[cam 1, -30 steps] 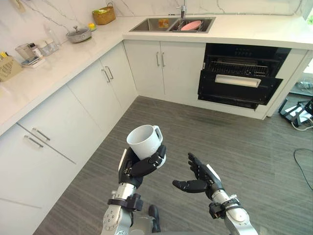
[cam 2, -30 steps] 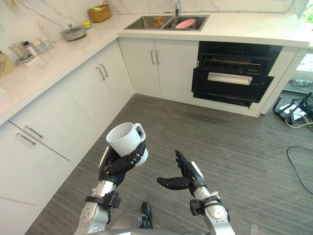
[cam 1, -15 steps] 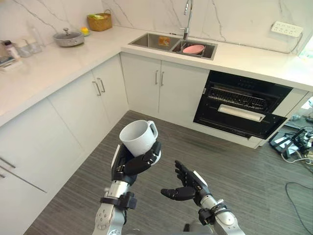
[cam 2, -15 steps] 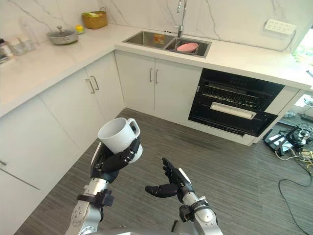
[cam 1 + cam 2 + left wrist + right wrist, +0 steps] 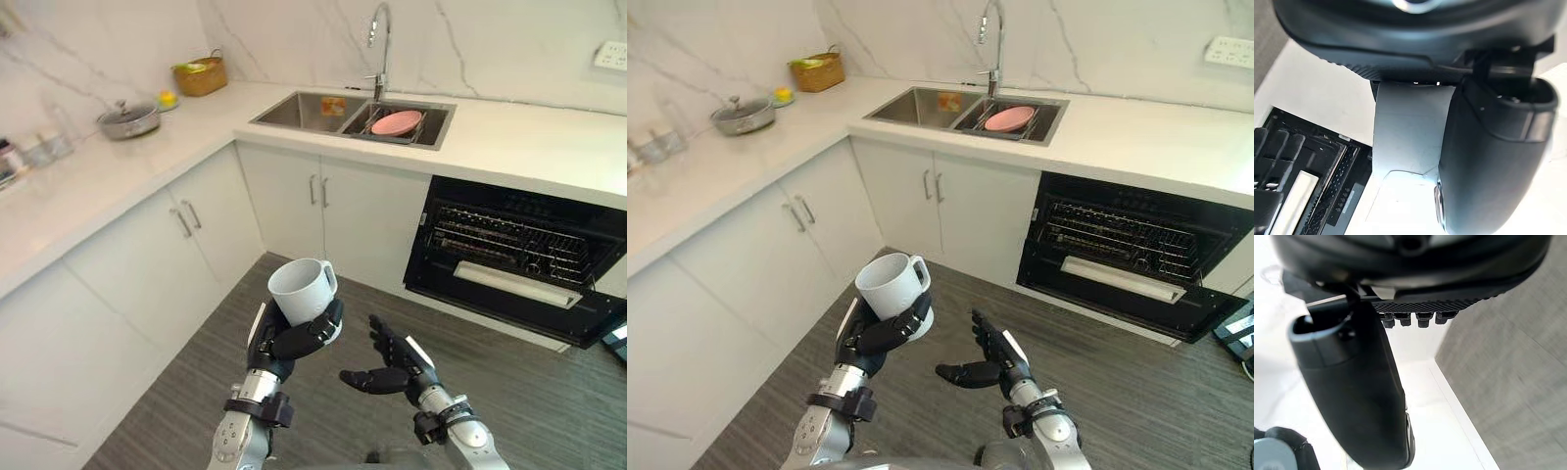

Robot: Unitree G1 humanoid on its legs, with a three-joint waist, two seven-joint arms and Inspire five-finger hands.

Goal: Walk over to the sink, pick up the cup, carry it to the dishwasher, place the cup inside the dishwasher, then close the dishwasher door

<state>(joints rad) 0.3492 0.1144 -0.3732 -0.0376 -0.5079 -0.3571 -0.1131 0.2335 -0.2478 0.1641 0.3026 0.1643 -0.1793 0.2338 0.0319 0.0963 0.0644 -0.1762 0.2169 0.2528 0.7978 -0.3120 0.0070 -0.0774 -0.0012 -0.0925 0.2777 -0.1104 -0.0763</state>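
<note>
Left robot hand (image 5: 291,345) is gripping the cup (image 5: 300,290) upright, fingers curled round its base, seemingly for steady transit. Right robot hand (image 5: 390,366) is hovering beside it, spread and empty. The open dishwasher (image 5: 517,262) is standing ahead, well apart.

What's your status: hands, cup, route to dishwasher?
Left hand shut on white cup, upright. Right hand open, empty. Dishwasher ahead right, door partly open; no obstacle seen on floor before it.
</note>
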